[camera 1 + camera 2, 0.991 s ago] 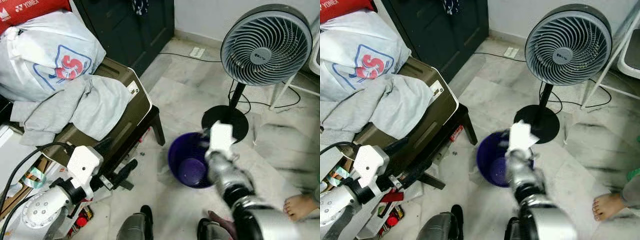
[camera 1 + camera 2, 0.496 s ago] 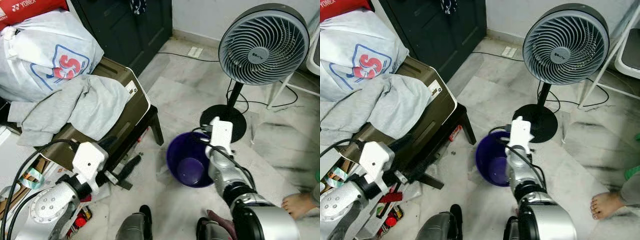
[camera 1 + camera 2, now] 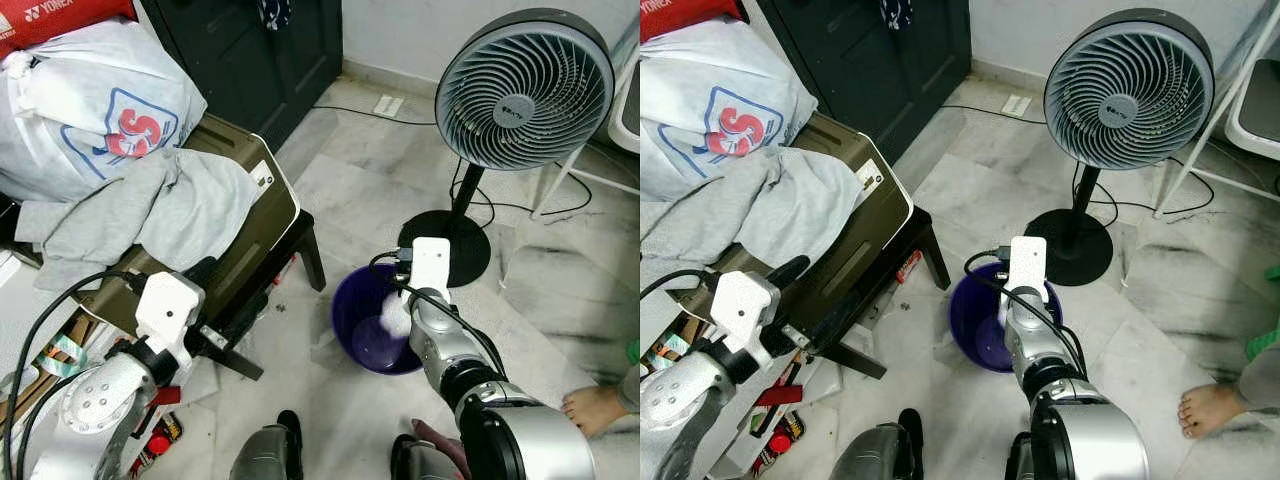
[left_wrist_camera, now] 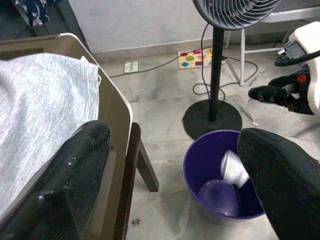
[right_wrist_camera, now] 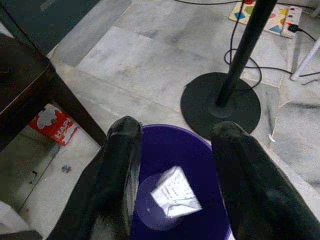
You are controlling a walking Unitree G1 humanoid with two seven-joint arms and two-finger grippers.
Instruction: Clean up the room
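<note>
A: Right gripper [image 5: 172,145] first. State?

B: Fingers [image 5: 117,165] spread apart, nothing between them, poised above the purple bin [image 5: 150,220]. A crumpled white wrapper [image 5: 175,192] is falling into the bin, apart from both fingers, blurred in the left wrist view.

A: So the trash is going in. Left gripper [image 4: 175,170]?

B: Also spread wide, empty, hanging near the olive case [image 3: 255,225] on the dark stool [image 3: 310,255]. Idle, I'd say.

A: Risks from here?

B: Right arm is low over the bin rim; pulling back carelessly could clip the rim and tip the bin, spilling the wrapper. The fan [image 3: 525,90] stands just beside the bin, its base [image 5: 220,105] close by and its cord [image 3: 500,210] trailing on the marble floor [image 3: 350,170]. A wide swing might snag that.

A: Anything else?

B: A person's bare foot [image 3: 598,410] is near the robot's right side, so a turn could bump it. More litter left: a red packet [image 5: 52,122] under the stool. Grey cloth [image 3: 150,215] and plastic bag [image 3: 95,100] are heaped on the case, loosely by the look; a left-arm nudge could slide them off.
</note>
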